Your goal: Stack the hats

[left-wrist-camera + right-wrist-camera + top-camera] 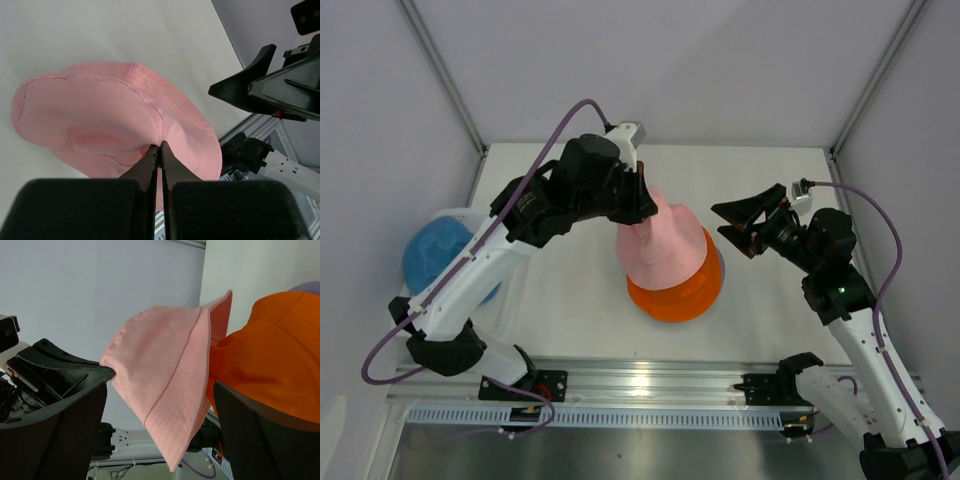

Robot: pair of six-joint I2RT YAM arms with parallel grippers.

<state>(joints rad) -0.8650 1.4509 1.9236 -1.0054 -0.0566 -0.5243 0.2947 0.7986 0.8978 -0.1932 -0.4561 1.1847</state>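
My left gripper (642,205) is shut on the crown of the pink hat (665,250) and holds it up, so its brim hangs over the orange hat (675,295) on the table. A sliver of the lavender hat (721,262) shows under the orange one. In the left wrist view the jaws (160,145) pinch a fold of the pink hat (100,120). My right gripper (732,226) is open just right of the pink hat, not touching it. Its wrist view shows the pink hat (170,375) between its fingers (75,435), with the orange hat (270,365) behind. The blue hat (435,255) lies at the far left.
The blue hat sits in a white mesh basket (460,215) at the table's left edge. White walls with metal corner posts (450,80) close in the back and sides. An aluminium rail (640,385) carrying the arm bases runs along the near edge.
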